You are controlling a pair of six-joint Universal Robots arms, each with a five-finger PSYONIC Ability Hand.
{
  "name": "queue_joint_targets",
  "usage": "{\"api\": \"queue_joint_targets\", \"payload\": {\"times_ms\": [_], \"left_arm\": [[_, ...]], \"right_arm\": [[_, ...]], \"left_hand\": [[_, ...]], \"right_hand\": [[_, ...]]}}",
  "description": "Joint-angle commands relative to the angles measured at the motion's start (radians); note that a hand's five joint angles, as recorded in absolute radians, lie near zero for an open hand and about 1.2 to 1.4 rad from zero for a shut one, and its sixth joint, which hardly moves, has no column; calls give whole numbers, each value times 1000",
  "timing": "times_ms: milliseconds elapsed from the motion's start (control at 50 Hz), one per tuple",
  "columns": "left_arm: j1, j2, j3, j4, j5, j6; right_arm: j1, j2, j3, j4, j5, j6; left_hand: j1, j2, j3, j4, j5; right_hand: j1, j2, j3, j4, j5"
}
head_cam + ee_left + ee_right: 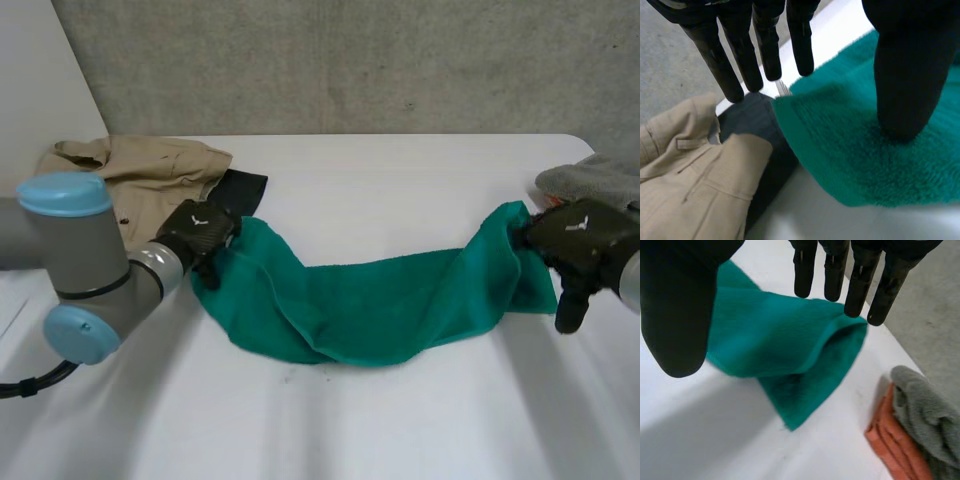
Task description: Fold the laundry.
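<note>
A green towel lies stretched and rumpled across the white table, sagging in the middle. My left hand is at its left end. In the left wrist view the fingers are straight and spread past the towel's corner, while the thumb rests its tip on the towel; the hand is open. My right hand is at the towel's right end. Its fingers are straight and its thumb stands apart, open, with the towel's bunched end loose beneath them.
A beige garment lies on a black cloth at the back left, touching the towel's corner. A grey towel sits on a folded orange one at the right edge. A grey wall runs behind the table.
</note>
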Motion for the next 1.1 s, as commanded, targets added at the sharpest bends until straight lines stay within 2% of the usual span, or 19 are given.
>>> {"api": "queue_joint_targets", "payload": {"times_ms": [20,60,140,160,180,220,300,520,680,900,960,980,1000,1100], "left_arm": [[-5,-57,35,4,-7,100],[-7,-65,38,2,-7,107],[-7,-75,40,2,-6,109],[-8,-75,38,0,-7,109],[-12,-72,38,0,-7,109],[-13,-69,35,0,-9,107],[-21,-56,21,2,-12,100],[-30,159,-114,4,-49,95],[-19,343,-244,4,-45,78],[-4,526,-330,2,-39,-66],[-1,549,-341,0,-39,-89],[-1,553,-344,0,-39,-92],[-1,564,-350,0,-41,-98],[16,613,-364,-1,-45,-103]], "right_arm": [[-4,-47,152,-29,-94,-11],[-12,-45,189,-52,-125,-17],[-44,-32,234,-115,-148,-15],[-46,-27,244,-135,-150,-14],[-47,-18,249,-150,-150,-12],[-44,52,251,-221,-150,-2],[-44,164,225,-313,-140,-3],[-42,364,88,-465,-134,1],[-21,454,-2,-493,-128,11],[34,556,-137,-494,-127,55],[42,582,-168,-494,-125,57],[43,586,-182,-493,-125,63],[45,587,-189,-493,-125,70],[43,565,-219,-482,-107,116]], "left_hand": [[211,216,216,217,215],[278,284,283,284,282],[562,568,568,568,567],[737,743,743,743,742],[812,818,817,818,816],[894,900,900,900,899],[894,900,900,900,899],[894,900,900,900,899],[894,900,900,900,899],[894,900,900,900,899],[894,900,900,900,899],[894,900,900,900,899],[894,900,900,900,899],[894,900,900,900,899]], "right_hand": [[143,100,92,96,99],[138,94,87,91,93],[129,85,78,82,84],[126,82,75,79,81],[123,79,72,76,78],[123,79,72,76,78],[123,79,72,76,78],[181,138,130,134,136],[299,255,248,252,254],[469,426,418,422,424],[726,683,676,679,682],[1033,989,982,986,988],[1096,1052,1045,1049,1051],[1096,1053,1046,1050,1052]]}}
